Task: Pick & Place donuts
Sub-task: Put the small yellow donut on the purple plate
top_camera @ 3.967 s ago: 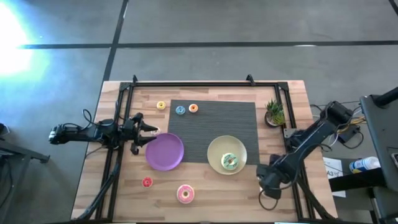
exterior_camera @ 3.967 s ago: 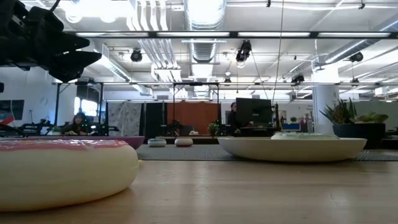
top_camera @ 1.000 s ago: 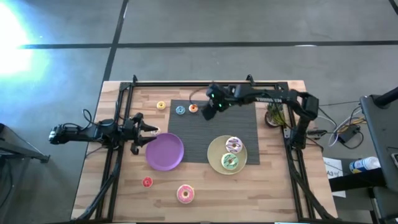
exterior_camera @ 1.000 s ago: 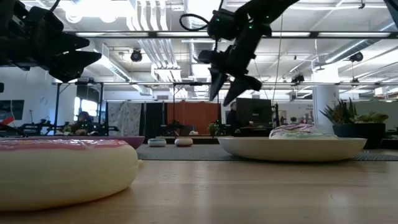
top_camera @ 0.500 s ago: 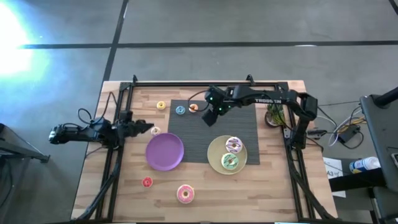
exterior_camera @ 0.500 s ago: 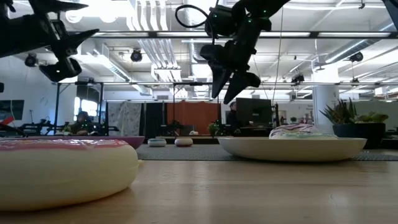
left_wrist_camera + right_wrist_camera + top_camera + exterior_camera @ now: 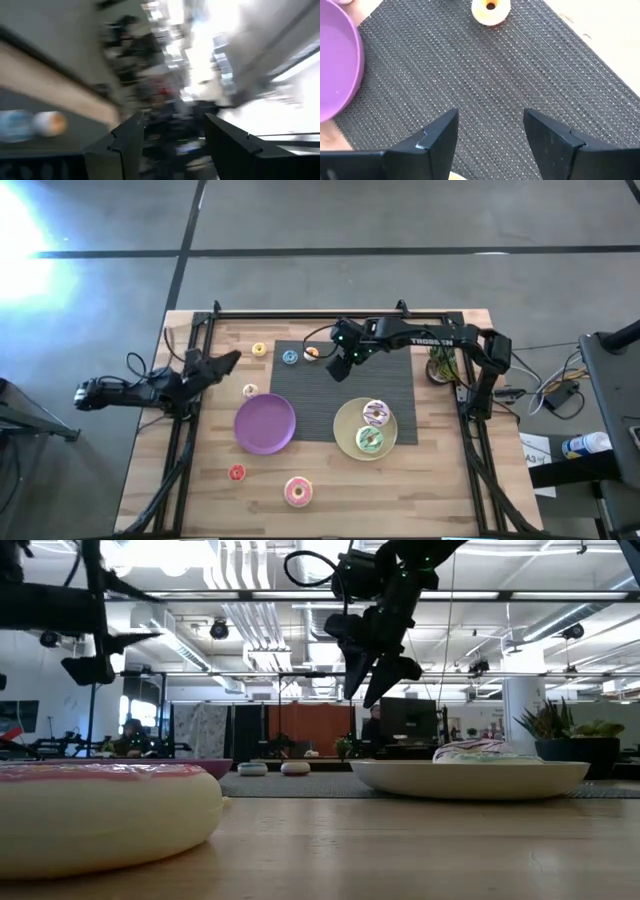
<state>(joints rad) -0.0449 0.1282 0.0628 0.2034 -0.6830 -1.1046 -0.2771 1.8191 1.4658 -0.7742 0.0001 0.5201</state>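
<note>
the right pincer (image 7: 337, 367) hangs released above the dark mat (image 7: 390, 375), the orange donut (image 7: 311, 353) just beside it at the mat's far edge. the white streaked donut (image 7: 376, 413) and green donut (image 7: 369, 440) lie in the pale-yellow plate (image 7: 343, 423). the left pincer (image 7: 228, 360), released, is raised over the surface's left side, near the tiny donut (image 7: 250, 390) by the purple plate (image 7: 265, 423).

The wooden table (image 7: 150, 470) carries a dark mat (image 7: 380, 375), purple plate (image 7: 265, 424) and donuts (image 7: 297, 491).
</note>
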